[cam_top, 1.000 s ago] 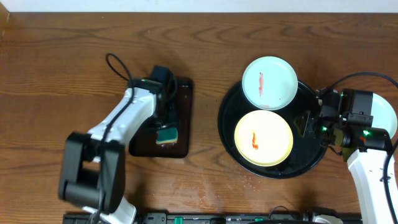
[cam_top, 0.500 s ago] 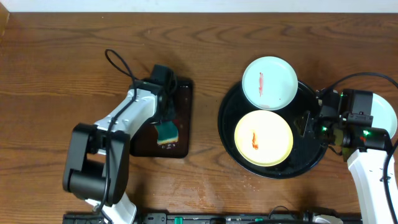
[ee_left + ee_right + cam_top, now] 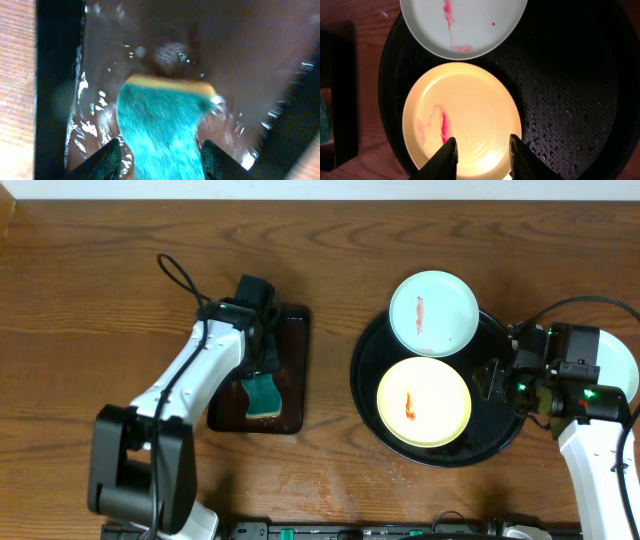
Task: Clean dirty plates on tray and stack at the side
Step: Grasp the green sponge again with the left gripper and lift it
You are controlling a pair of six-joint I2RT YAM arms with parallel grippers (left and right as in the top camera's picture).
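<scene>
Teal sponge (image 3: 160, 115), yellow far edge: btwn fingers of L pincer (image 3: 160, 159), squeezed narrower where they meet it, i.e. held. Below it: small tray (image 3: 295, 360), rect., black, wet & glossy.

R pincer (image 3: 481, 150): part-open, nothing btwn fingers; hangs over round tray (image 3: 570, 100), black, beaded w/ droplets.

Yellow plate (image 3: 465, 110): on round tray, under & ahead of R pincer, near rim below the fingertips; red smear left of ctr.

Mint plate (image 3: 470, 20): beyond yellow plate from R pincer, just beside it; far part overhangs tray rim; red streak + small spot.

Third plate (image 3: 615, 365): pale, behind R pincer, outside round tray, on counter (image 3: 100, 280); mostly hidden by arm, smear can't tell.

L & R pincers well apart; brown wood counter btwn the two trays.
</scene>
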